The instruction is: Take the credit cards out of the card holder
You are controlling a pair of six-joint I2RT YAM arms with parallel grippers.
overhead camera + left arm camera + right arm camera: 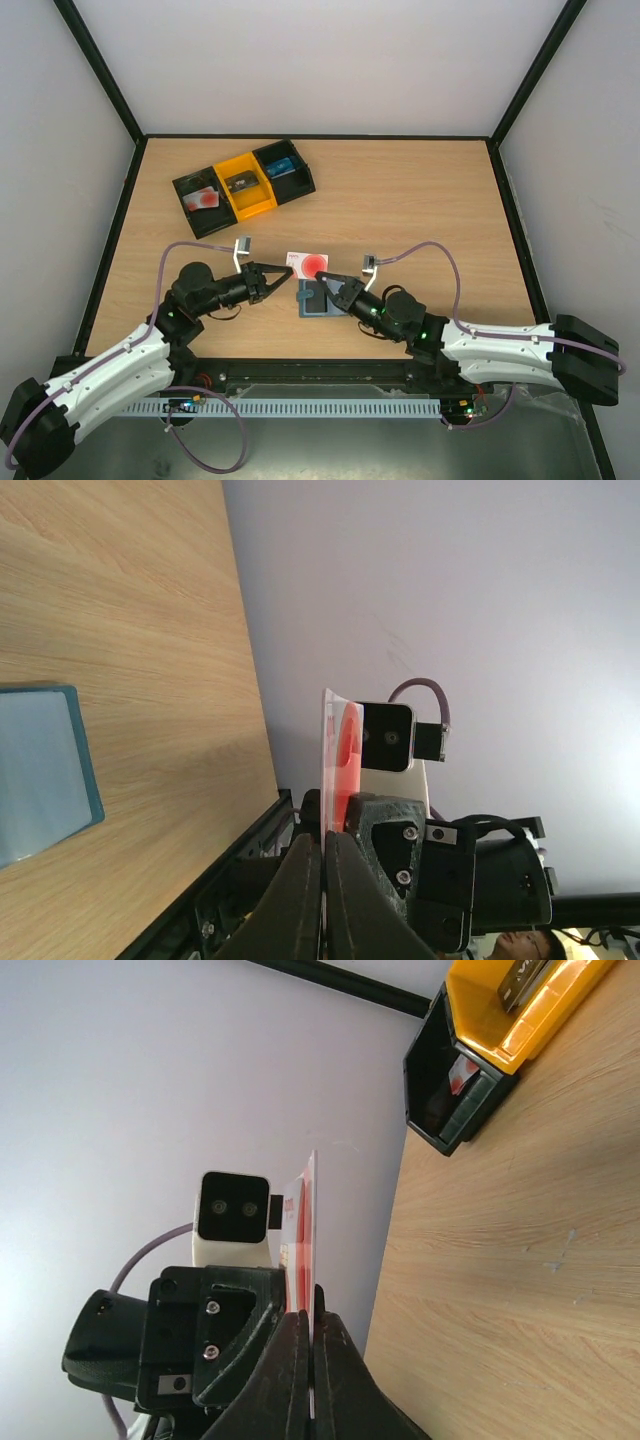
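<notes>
1. Your left gripper [287,277] is clenching on a card [307,264], a white one with a big red circle, and is pinching it from the left side.
2. Your right gripper [322,285] is clenching on the same card from the right side, so both grippers are grasping it at once.
3. In the left wrist view the card [336,765] is showing edge-on, standing up out of the pressed-together tips of the left gripper [324,875].
4. In the right wrist view the card [309,1220] is rising edge-on in the same way out of the right gripper [311,1350].
5. The card is being held up off the surface [430,220], out of the card holder [312,303].
6. The card holder is lying flat on the surface between your two arms, partly under the right gripper, its blue-grey panel [40,770] facing up.
7. The black-and-orange tray [256,208] is sitting at the far left, well apart from both grippers. Another red-marked card [203,198] is lying in its left compartment.
</notes>
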